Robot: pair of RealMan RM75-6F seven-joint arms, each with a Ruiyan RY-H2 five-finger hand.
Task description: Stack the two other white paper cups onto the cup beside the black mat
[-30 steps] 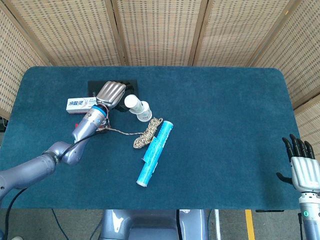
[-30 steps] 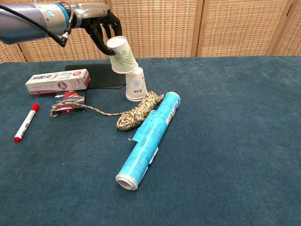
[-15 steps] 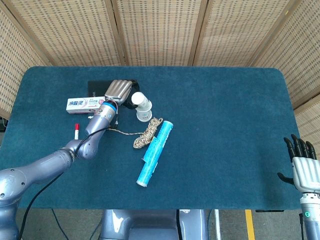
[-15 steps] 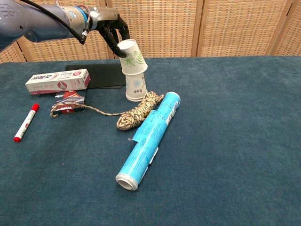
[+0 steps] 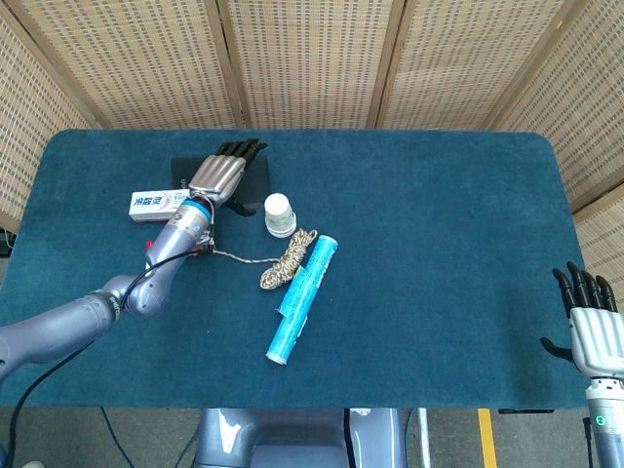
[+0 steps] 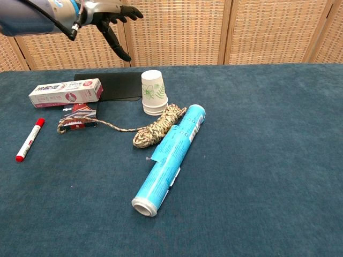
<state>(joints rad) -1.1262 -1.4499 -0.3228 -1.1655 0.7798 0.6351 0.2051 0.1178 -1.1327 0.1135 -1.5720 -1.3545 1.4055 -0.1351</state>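
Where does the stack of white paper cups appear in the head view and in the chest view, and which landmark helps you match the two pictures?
Head view: the cup stack stands left of centre, just right of the black mat.
Chest view: the cup stack stands upper left of centre, at the mat's right edge.
Shared landmark: the coiled rope lying beside the stack's base.

The left hand [image 6: 107, 16] lets go of the paper cup [image 6: 153, 90], opens, and lifts away. The cup now sits down over the stack beside the black mat [image 6: 110, 87].
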